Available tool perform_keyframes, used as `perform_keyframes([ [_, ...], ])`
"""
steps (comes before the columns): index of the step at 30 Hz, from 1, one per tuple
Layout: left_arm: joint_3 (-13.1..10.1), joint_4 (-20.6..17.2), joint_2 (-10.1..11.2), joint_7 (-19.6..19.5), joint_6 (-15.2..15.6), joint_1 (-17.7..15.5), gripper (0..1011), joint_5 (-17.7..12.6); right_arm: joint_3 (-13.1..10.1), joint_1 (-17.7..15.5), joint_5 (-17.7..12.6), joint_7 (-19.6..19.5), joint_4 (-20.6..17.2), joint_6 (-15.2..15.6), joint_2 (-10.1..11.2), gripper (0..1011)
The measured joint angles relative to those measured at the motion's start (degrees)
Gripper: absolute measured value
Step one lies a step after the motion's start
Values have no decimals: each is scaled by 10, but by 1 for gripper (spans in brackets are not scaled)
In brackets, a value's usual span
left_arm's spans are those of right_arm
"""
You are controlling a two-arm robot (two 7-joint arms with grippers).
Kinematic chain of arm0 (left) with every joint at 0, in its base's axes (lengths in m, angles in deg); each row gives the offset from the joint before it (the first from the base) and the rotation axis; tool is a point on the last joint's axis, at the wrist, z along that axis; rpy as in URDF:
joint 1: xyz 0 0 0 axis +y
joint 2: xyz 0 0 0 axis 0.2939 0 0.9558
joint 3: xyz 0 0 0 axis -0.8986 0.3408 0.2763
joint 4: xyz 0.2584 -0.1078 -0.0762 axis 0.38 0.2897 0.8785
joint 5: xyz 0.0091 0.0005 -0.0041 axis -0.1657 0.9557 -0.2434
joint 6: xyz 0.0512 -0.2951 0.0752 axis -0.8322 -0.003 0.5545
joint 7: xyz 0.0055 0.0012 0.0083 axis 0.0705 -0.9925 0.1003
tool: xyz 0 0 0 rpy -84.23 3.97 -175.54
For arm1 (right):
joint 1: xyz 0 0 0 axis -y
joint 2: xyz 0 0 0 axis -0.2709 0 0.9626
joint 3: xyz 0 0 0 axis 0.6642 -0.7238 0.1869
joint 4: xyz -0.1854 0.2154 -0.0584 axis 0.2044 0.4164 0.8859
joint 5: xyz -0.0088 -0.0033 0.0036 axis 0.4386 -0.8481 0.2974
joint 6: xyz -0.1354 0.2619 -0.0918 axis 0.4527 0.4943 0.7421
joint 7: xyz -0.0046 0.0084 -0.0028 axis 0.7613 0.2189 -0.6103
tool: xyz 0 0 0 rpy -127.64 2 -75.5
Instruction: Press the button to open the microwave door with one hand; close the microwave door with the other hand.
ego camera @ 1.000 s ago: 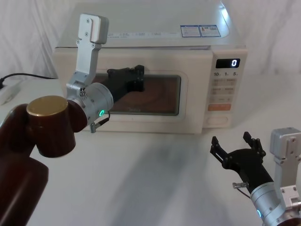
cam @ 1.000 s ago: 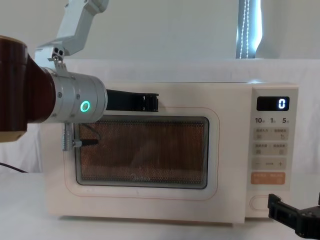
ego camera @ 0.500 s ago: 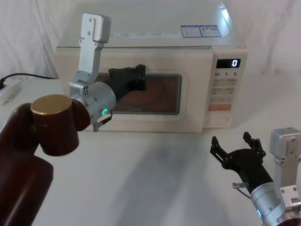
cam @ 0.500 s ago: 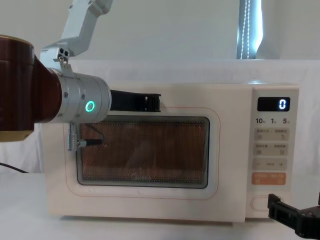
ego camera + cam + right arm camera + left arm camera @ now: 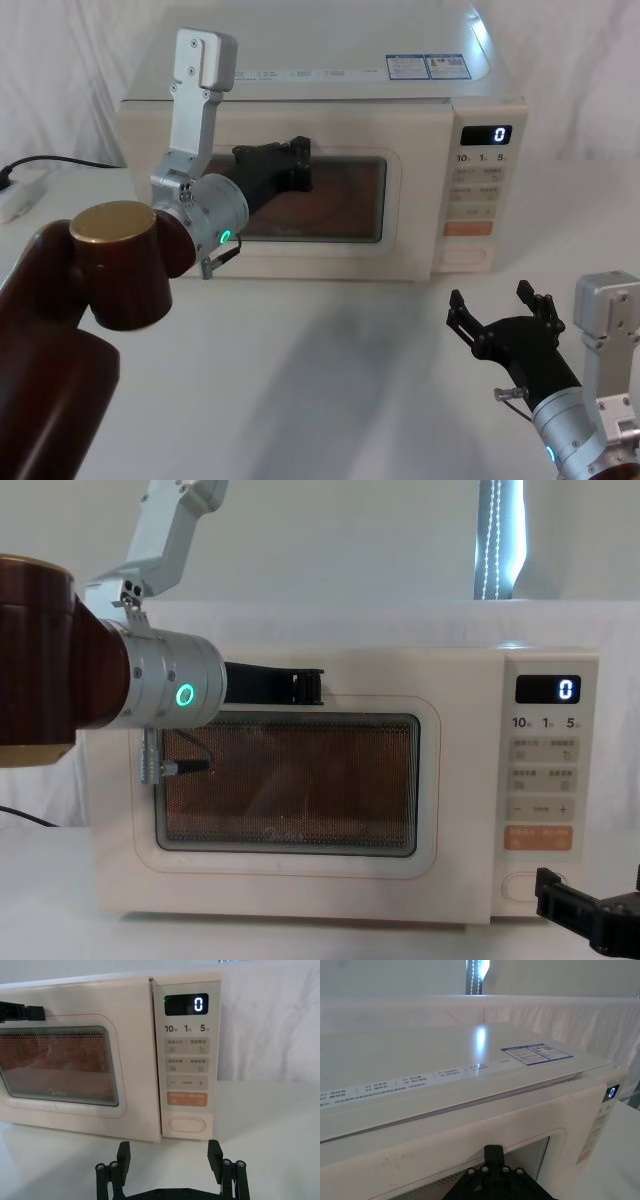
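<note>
Left end effector (image 5: 298, 163), finger state indeterminate, has advanced slightly against the microwave door (image 5: 300, 200), still slightly ajar; right end effector (image 5: 497, 310) waits, fingers apart, lower right

Left gripper (image 5: 300, 687) presses against the slightly ajar microwave door (image 5: 290, 780) above its window; right gripper (image 5: 590, 920) waits below the button (image 5: 524, 885).
</note>
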Motion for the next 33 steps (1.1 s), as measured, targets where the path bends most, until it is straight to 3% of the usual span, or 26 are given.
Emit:
perform_keyframes([
  [33, 12, 18, -18, -6, 3, -4, 0, -19, 0, 0, 0, 0, 0, 0, 0, 1002],
])
